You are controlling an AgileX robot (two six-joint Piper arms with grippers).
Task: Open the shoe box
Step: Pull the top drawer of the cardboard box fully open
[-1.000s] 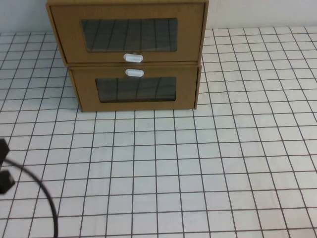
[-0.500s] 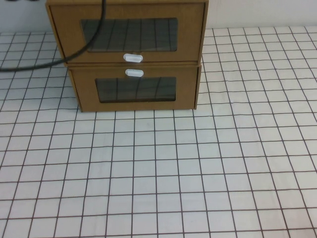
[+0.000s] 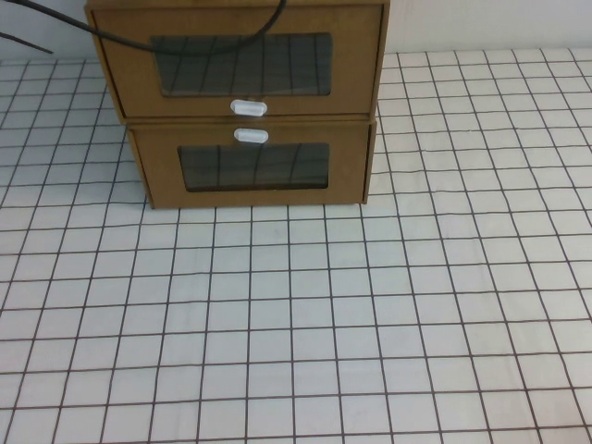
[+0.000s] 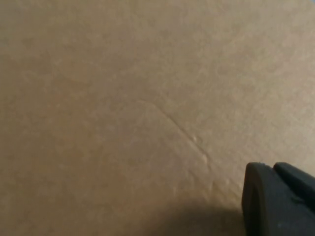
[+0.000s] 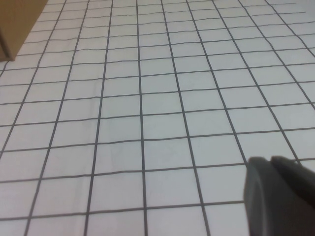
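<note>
Shoe box [image 3: 240,65] stacked on second box [image 3: 252,166], top centre-left of high view, closed. Left pincer [image 4: 275,199] close over cardboard [image 4: 123,98]; state cannot be told. Right pincer [image 5: 278,194] pressed together above desk [image 5: 147,98]. Recommend: catch white tab [image 3: 248,107] squarely, pull straight out.

Black cable [image 3: 166,43] curving over far-left corner. Left gripper [image 4: 279,199] by shoe box [image 4: 123,98], right gripper [image 5: 279,196] over surface [image 5: 147,98], both showing matte black.

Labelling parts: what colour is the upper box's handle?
Handle white, high view best. Left pincer near cardboard; right pincer above gridded table.
</note>
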